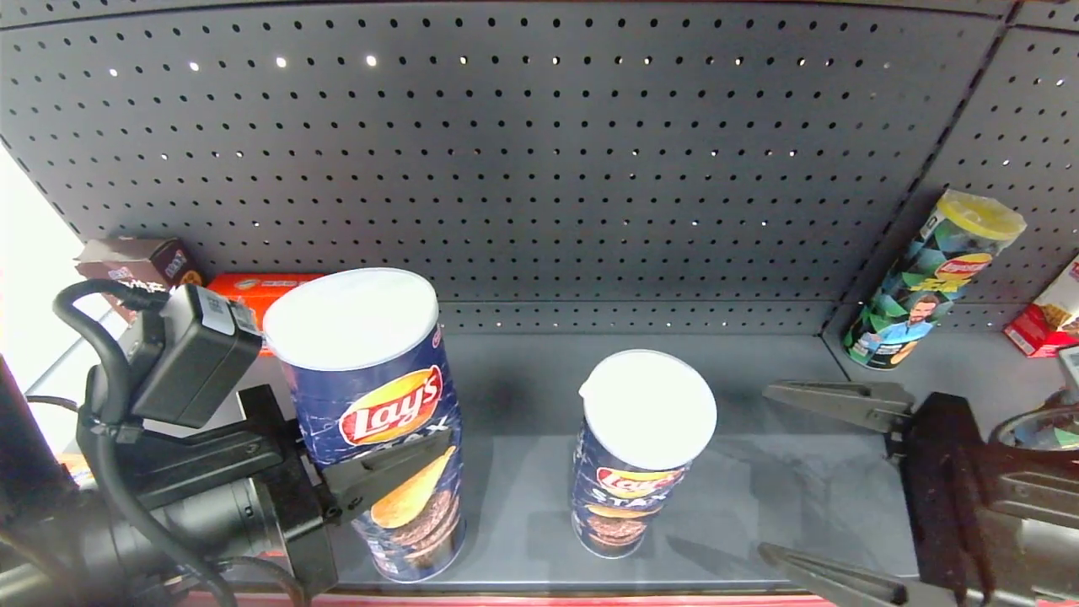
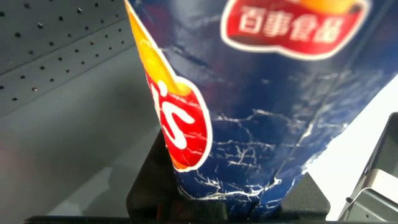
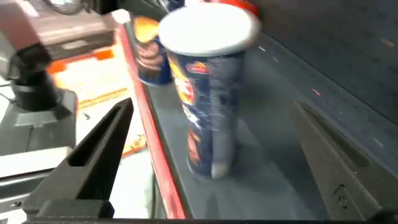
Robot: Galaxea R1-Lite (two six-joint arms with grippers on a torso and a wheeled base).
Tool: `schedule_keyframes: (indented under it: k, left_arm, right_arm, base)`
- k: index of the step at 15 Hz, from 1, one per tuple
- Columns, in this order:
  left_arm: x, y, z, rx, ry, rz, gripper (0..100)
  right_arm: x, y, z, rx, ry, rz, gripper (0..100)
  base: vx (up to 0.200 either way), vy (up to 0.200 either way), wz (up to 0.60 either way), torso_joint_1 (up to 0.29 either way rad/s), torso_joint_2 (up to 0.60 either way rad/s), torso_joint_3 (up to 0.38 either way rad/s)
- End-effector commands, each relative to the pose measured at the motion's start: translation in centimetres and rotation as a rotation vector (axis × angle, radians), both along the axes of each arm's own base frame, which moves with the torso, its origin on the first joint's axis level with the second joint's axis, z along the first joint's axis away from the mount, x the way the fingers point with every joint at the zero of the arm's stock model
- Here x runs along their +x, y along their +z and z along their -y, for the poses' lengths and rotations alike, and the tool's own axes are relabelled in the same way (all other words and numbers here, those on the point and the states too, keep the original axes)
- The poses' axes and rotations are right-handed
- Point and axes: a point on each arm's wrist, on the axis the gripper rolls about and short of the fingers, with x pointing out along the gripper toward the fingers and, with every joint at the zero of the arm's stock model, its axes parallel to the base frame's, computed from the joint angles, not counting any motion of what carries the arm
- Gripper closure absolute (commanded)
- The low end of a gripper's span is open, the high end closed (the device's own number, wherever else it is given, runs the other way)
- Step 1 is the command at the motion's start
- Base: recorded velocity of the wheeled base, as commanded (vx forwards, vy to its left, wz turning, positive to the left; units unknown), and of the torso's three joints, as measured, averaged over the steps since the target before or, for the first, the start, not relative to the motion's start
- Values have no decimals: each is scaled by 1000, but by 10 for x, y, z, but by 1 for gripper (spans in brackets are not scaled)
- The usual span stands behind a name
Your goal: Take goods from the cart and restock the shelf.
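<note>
Left gripper [image 1: 379, 476] clamps a can [image 1: 358, 337] at the near left edge of the shelf [image 1: 523, 396]. A second can [image 1: 645, 421] stands mid-shelf, with bare floor between them. Right gripper [image 1: 767, 472] gapes wide just right of it, not touching.

We log a shop aisle. Grey metal shelf [image 1: 784, 489] with perforated back panel [image 1: 539, 169] and red front edge [image 1: 548, 601]. The stock we see is all packaged food: tall crisp can [image 1: 371, 421], shorter can [image 1: 628, 480], green can [image 1: 919, 287], boxed snacks [image 1: 1041, 329].
</note>
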Motion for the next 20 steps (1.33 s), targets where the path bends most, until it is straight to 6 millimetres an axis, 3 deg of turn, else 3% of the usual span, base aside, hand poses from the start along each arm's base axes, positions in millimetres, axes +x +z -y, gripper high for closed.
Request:
schedule_keyframes:
  k: [1,3,6,8,9,13,16,18,20]
  left_arm:
    - [-2,3,-2,-8,3,13,100]
    - [-2,4,-2,-9,6,16,100]
    - [-3,6,-2,-14,3,26,100]
    - [-2,8,-2,-15,2,34,100]
    - [-2,8,-1,-14,-1,34,100]
    - [-2,11,0,-20,-6,45,100]
    - [-1,12,2,-20,-13,45,100]
    - [-2,11,2,-20,-13,45,100]
    - [-2,11,4,-16,-26,42,100]
  right_arm:
    - [-36,7,26,32,-121,40,0]
    - [-52,3,37,46,-213,46,0]
    - [-82,-25,66,26,-443,16,0]
    - [-90,-42,74,-10,-495,-18,0]
    - [-97,-60,82,-44,-573,-51,0]
    - [-103,-77,89,-55,-638,-80,0]
    - [-106,-92,96,-92,-792,-149,0]
    - [-124,-115,109,-171,-978,-229,0]
    - [-134,-116,112,-125,-1159,-225,0]
  base:
    - [0,0,0,0,0,0]
    - [0,0,0,0,0,0]
    - [0,0,0,0,0,0]
    - [0,0,0,0,0,0]
    - [0,0,0,0,0,0]
    - [0,0,0,0,0,0]
    - [0,0,0,0,0,0]
    - [0,0,0,0,0,0]
    - [0,0,0,0,0,0]
